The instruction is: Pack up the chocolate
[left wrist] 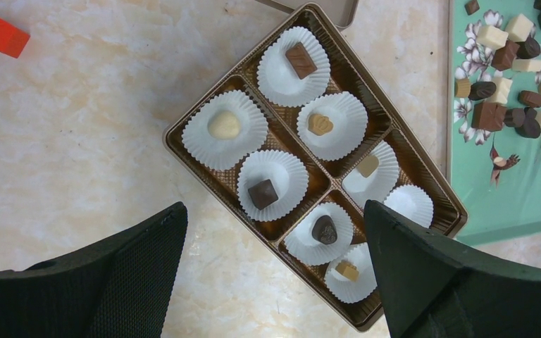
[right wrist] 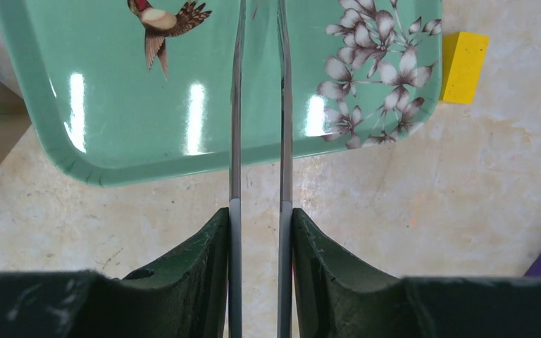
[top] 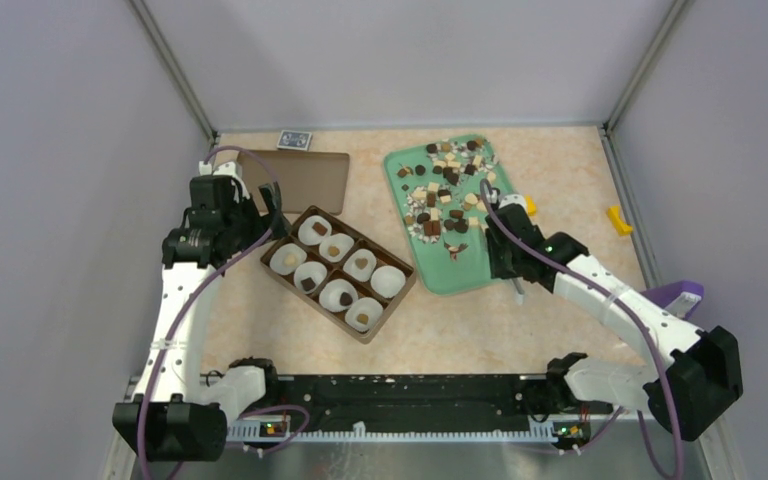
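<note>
7 chocolate pieces (left wrist: 263,193) sit in paper cups (left wrist: 408,204) in the gold box (left wrist: 282,135); the rest lie on the green tray (top: 455,275).
Left claw (left wrist: 275,218) hangs wide above the box; right claw (right wrist: 257,215) pinches tweezers (right wrist: 236,105) over the tray's edge.

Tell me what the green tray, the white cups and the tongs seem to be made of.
Green tray: probably glossy plastic or lacquered metal; sharp light glints, printed bird and flowers.
White cups: thin matte paper, finely pleated walls.
Tongs: likely steel; thin grey blades with a dull sheen.
</note>
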Available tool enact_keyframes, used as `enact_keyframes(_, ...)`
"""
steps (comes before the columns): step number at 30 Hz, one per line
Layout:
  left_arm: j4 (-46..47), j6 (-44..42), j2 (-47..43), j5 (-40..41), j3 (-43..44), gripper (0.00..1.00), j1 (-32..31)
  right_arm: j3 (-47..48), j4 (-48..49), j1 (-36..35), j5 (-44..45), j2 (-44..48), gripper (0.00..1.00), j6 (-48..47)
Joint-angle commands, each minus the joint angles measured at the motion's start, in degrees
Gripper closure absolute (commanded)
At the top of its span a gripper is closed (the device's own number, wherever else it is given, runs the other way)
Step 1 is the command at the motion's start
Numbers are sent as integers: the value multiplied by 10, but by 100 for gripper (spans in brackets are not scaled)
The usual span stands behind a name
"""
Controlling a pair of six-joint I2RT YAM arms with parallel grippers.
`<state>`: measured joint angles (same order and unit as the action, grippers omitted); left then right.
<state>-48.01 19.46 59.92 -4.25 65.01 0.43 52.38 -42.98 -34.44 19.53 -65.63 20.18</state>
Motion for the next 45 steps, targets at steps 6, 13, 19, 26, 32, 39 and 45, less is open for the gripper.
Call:
enact_keyframes(6, 25, 5, -1, -4, 0, 1, -2, 4, 28, 16, 26, 1, 61, -7)
enact_keyframes(13, 29, 2, 3, 4, -1, 1, -2, 0, 50, 22, 18, -22, 55, -16)
enact_keyframes(19, 35, 3, 9, 5, 5, 1, -2, 9, 77, 23, 23, -62, 55, -22)
enact_keyframes(26, 27, -8, 8, 17, 13, 1, -2, 22, 88, 28, 25, -85, 63, -31)
enact_keyframes(32, 23, -8, -1, 24, 7, 1, -2, 48, 60, 28, 1, -59, 82, -40)
enact_keyframes(39, 29, 1, 0, 22, -3, 1, -2, 85, 12, -2, -92, 7, 88, -62)
enact_keyframes(45, 30, 11, -4, 21, 7, 1, -2, 126, -33, -142, -81, 0, 88, -48)
